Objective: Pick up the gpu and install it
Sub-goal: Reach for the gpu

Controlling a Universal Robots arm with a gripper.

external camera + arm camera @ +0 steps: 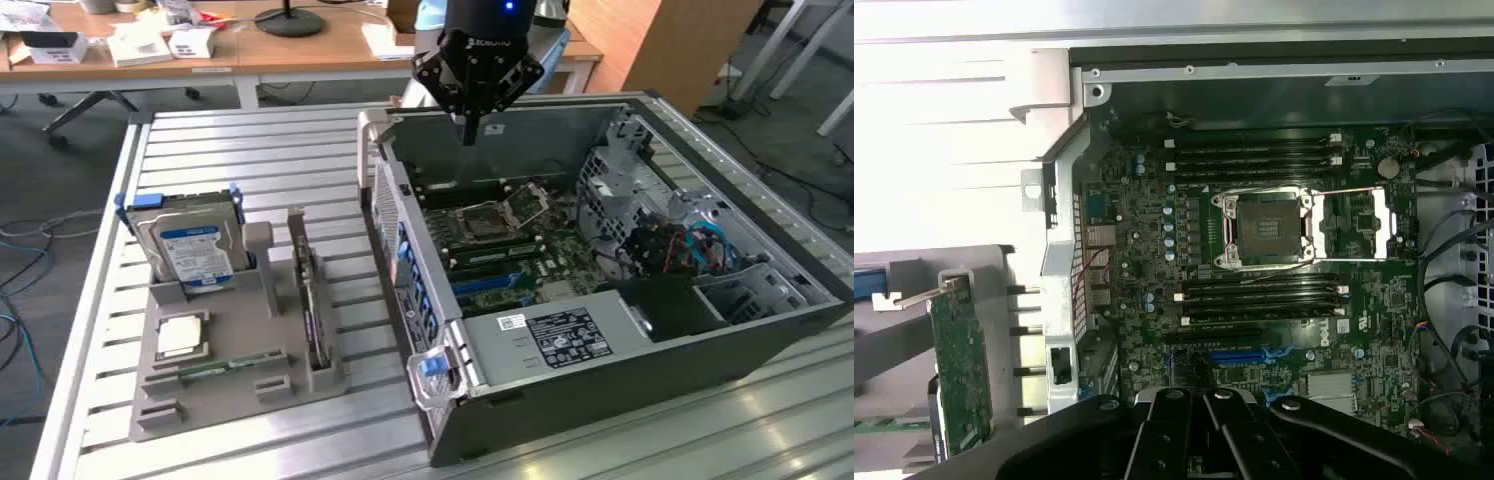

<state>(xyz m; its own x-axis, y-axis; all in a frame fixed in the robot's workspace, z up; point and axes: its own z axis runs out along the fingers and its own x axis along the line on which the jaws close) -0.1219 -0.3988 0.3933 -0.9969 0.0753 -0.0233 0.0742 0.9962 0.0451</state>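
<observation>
One Robotiq-branded gripper (466, 135), pressed together and empty, hangs above the case (574, 385); gpu (310, 305) stands apart.

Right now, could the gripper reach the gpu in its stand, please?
Probably yes: the gpu stands on edge in the grey holder, top edge uncovered; the gripper hangs above the open case.

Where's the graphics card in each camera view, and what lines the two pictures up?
Exterior view: the graphics card stands on edge in the gray holder, between hard drive and computer case.
Wrist view: the graphics card stands just outside the case wall.
Shared landmark: the processor socket.
</observation>
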